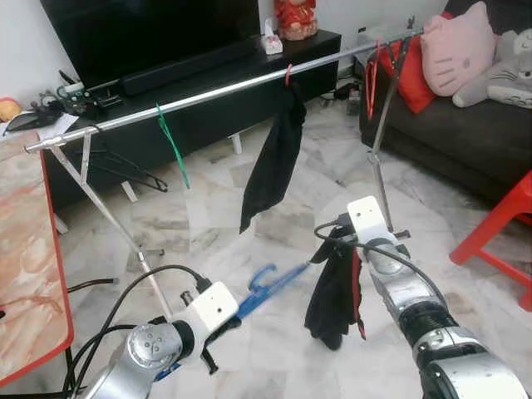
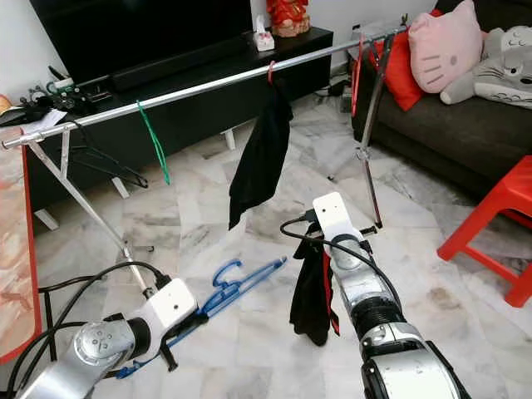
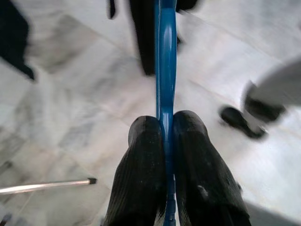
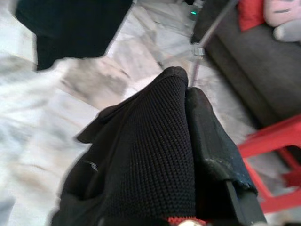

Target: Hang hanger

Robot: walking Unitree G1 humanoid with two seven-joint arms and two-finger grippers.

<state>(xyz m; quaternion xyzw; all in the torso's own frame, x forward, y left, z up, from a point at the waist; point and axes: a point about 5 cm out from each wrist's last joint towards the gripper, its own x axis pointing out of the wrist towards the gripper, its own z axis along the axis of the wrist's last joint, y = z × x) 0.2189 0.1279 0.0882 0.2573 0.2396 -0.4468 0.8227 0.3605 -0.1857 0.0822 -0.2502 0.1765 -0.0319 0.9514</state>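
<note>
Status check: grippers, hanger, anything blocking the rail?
Left gripper shut on blue hanger, held low. Right gripper shut on black garment. Rail above; black cloth and green hanger already on it.

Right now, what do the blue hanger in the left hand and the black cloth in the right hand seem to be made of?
The blue hanger looks like smooth moulded plastic: even colour, slight gloss. The black cloth looks like knitted fabric, matte: a fine mesh-like weave shows and it hangs limp. Fibre type cannot be told.
</note>
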